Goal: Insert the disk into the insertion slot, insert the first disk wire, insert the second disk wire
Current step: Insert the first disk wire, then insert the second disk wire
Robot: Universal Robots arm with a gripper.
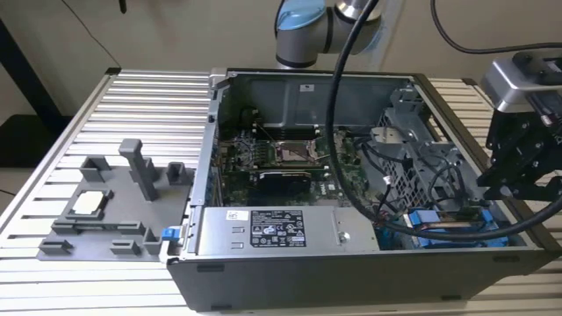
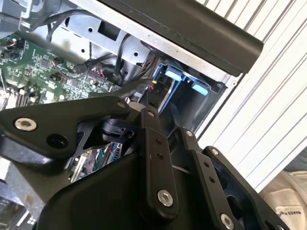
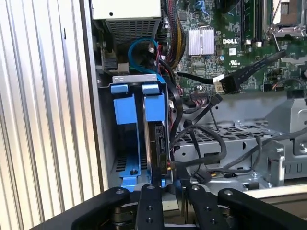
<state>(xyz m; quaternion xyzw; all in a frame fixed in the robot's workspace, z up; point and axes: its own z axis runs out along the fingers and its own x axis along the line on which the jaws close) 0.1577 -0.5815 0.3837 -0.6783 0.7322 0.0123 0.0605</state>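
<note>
— What sits at the exterior view's left?

— A grey holder [image 1: 105,210] with upright posts. It lies on the slatted counter [image 1: 131,99], well apart from the work.

— And beside that?

— The open computer case [image 1: 351,276]. Going across inside it, there is the green circuit board [image 1: 281,155] at the back. The labelled grey power box [image 1: 272,230] runs along the wall nearest the camera, and then comes the perforated drive cage [image 1: 412,151].

— Where is the disk?

— In the case's corner towards the exterior view's right, just beside the power box. The disk [image 1: 435,238] [image 3: 158,143] stands on edge in its blue frame [image 3: 154,106], down in the slot [image 3: 129,143]. Black cables [image 3: 201,163] are bunched close beside it.

— Are any of them plugged into it?

— I cannot tell. In the first wrist view one black cable end [image 3: 224,85] with a flat plug lies over the circuit board, apart from the disk.

— And the claw?

— Furthest towards the exterior view's right. The claw [image 1: 509,187] [image 3: 168,184] hangs over the disk's upper edge, and in the first wrist view its black body lines up with that edge. It is partly open, not pinching the disk.
</note>
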